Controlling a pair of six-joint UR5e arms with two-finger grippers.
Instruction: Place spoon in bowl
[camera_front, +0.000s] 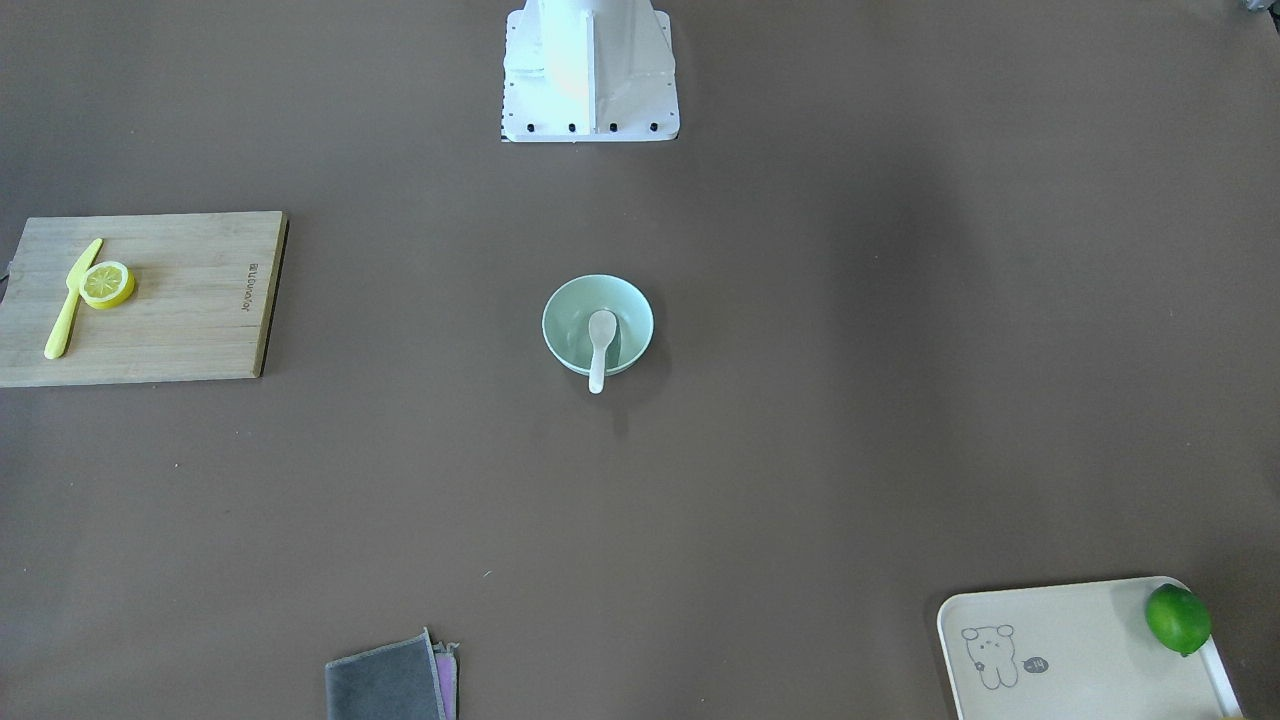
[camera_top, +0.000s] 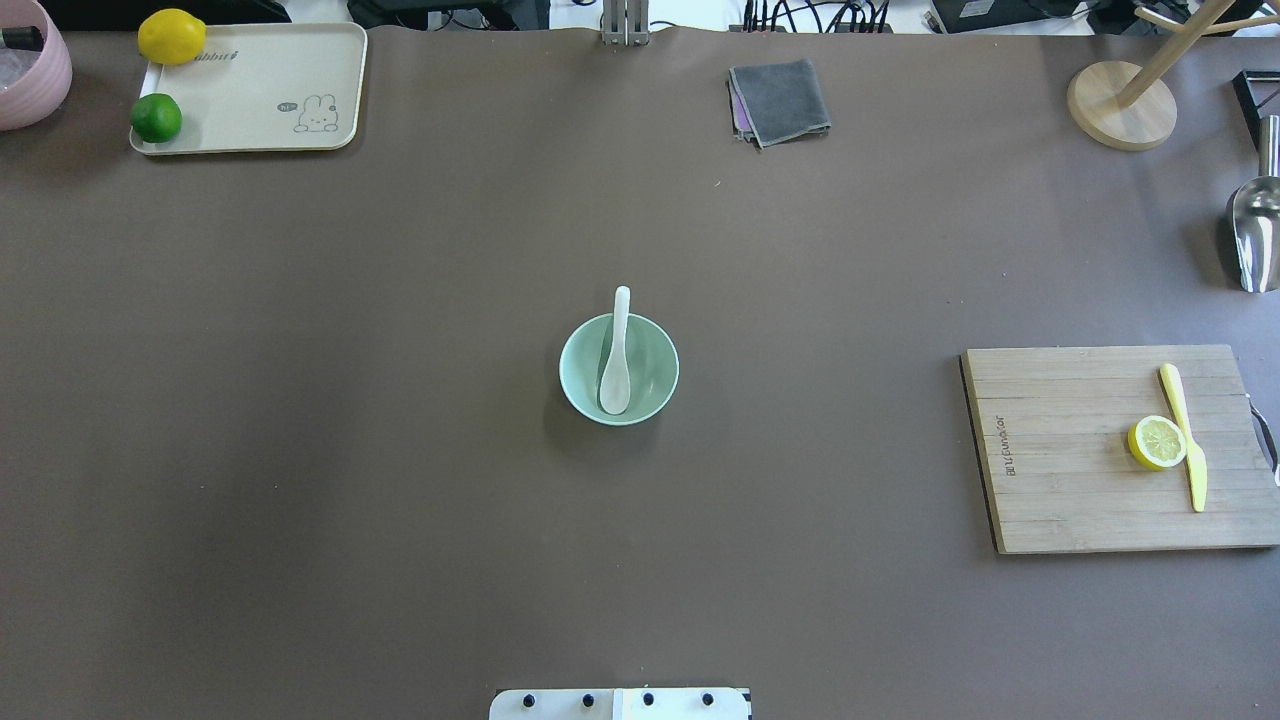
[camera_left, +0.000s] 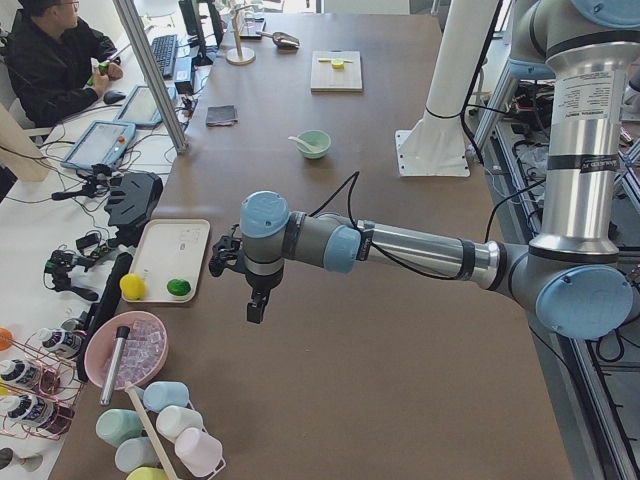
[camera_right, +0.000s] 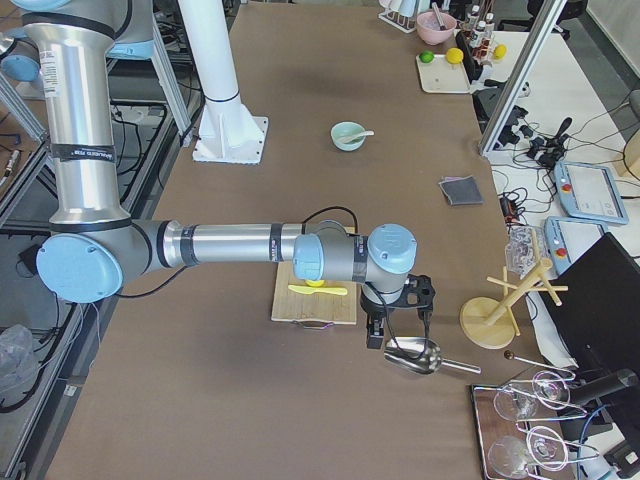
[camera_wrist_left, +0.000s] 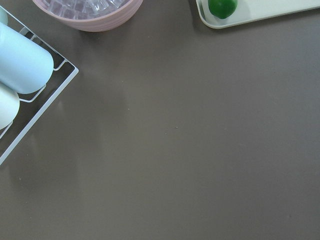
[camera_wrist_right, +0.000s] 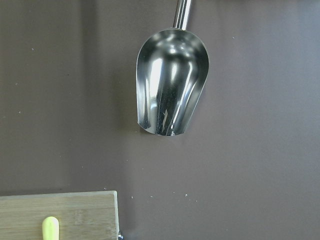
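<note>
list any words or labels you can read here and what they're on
"abbit": printed on the cream tray, its start cut off by the lemon.
Speech bubble by the tray's rabbit drawing: too small to read.
Brand mark on the wooden cutting board: too blurred to read.

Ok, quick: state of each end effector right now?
Left end effector: cannot tell, side view only.
Right end effector: cannot tell, side view only.

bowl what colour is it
The bowl is a plain pale mint green with no pattern, and the overhead view shows it best.
</note>
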